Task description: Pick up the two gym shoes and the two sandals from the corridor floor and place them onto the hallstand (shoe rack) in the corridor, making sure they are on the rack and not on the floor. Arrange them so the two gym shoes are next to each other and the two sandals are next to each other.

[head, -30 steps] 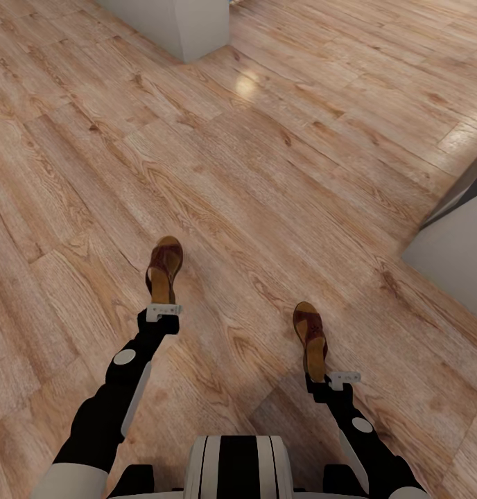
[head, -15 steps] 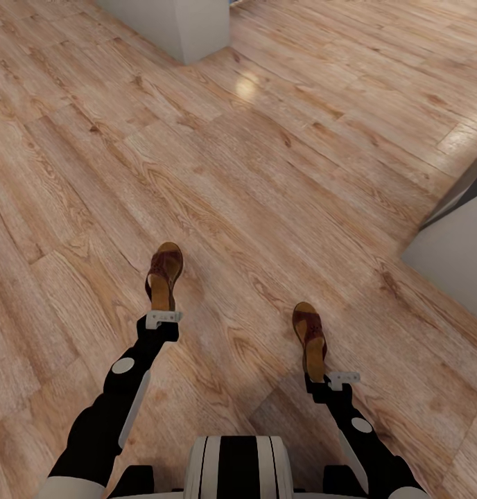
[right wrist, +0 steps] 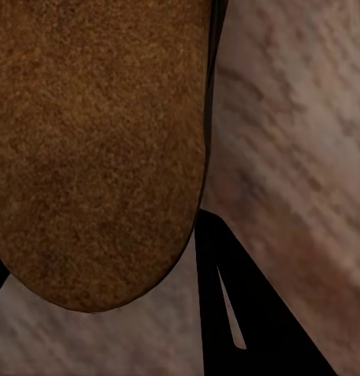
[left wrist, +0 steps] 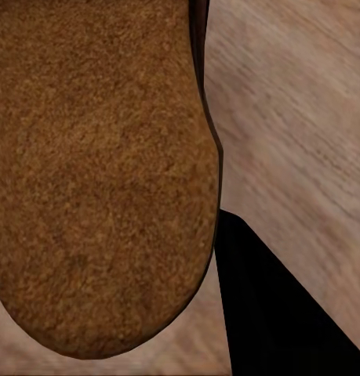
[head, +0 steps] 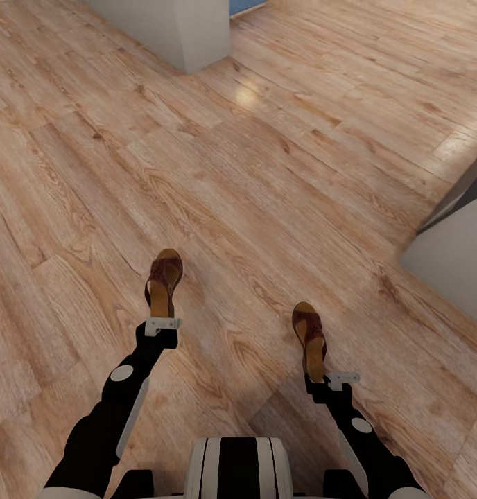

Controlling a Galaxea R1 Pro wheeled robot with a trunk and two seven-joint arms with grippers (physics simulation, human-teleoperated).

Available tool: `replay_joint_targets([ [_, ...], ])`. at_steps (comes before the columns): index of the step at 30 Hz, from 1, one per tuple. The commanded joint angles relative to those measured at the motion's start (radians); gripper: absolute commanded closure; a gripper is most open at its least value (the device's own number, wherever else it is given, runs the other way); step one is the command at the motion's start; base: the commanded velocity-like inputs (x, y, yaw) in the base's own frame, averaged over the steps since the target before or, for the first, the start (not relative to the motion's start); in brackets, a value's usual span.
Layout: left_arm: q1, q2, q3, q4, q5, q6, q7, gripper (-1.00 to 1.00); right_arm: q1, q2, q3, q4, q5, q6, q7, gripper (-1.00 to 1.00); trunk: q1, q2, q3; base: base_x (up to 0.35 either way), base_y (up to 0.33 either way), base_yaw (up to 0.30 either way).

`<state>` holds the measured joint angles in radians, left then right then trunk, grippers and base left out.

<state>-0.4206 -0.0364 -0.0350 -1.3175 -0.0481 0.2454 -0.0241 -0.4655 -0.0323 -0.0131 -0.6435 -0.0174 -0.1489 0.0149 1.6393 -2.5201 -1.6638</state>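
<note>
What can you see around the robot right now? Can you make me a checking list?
Surface: wood plank floor, bare apart from what follows.
Job's things: left sandal held by the left gripper at its heel end; right sandal held by the right gripper the same way. Both point away from the robot.
Clutter: nothing seen.
Grippers: each has its jaws shut on a sandal.
Cables: nothing seen.
Surroundings: grey wall corner ahead; grey block to the right.
</note>
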Motion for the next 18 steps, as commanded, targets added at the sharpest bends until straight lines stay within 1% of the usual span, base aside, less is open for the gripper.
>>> replay_joint_targets([
  [1,0.002,0.000,0.001,-0.002,-0.009,0.006,-0.004,1.00,0.000,0.001,-0.001,0.001,-0.006,-0.002,0.002,1.00,-0.001,0.000,0.005,0.000,0.000,0.000],
  [6,0.006,0.002,0.003,0.000,-0.010,0.006,-0.004,1.00,0.001,0.001,0.000,0.001,-0.004,-0.002,0.003,1.00,-0.003,0.001,0.032,0.000,0.000,0.000],
  [8,0.023,0.002,0.006,0.001,-0.011,0.006,-0.003,1.00,0.001,0.002,0.000,0.004,-0.004,-0.002,0.003,1.00,-0.004,0.002,0.043,0.000,0.000,0.000],
  [12,0.062,0.005,0.012,0.005,-0.013,0.006,0.002,1.00,0.001,0.005,0.002,0.009,-0.002,-0.007,0.006,1.00,-0.006,0.003,0.065,0.000,0.000,0.000],
  [13,0.083,0.010,0.013,0.009,-0.013,0.006,0.003,1.00,0.001,0.006,0.002,0.010,-0.001,-0.014,0.008,1.00,-0.006,0.003,0.070,0.000,0.000,0.000],
  [17,0.133,0.026,0.014,0.012,-0.012,0.004,0.006,1.00,0.002,0.006,0.003,0.012,0.000,-0.044,0.010,1.00,-0.008,0.004,0.092,0.000,0.000,0.000],
  [18,0.150,0.029,0.014,0.014,-0.012,-0.006,0.007,1.00,0.002,0.006,0.003,0.012,0.001,-0.055,0.011,1.00,-0.008,0.004,0.097,0.000,0.000,0.000],
])
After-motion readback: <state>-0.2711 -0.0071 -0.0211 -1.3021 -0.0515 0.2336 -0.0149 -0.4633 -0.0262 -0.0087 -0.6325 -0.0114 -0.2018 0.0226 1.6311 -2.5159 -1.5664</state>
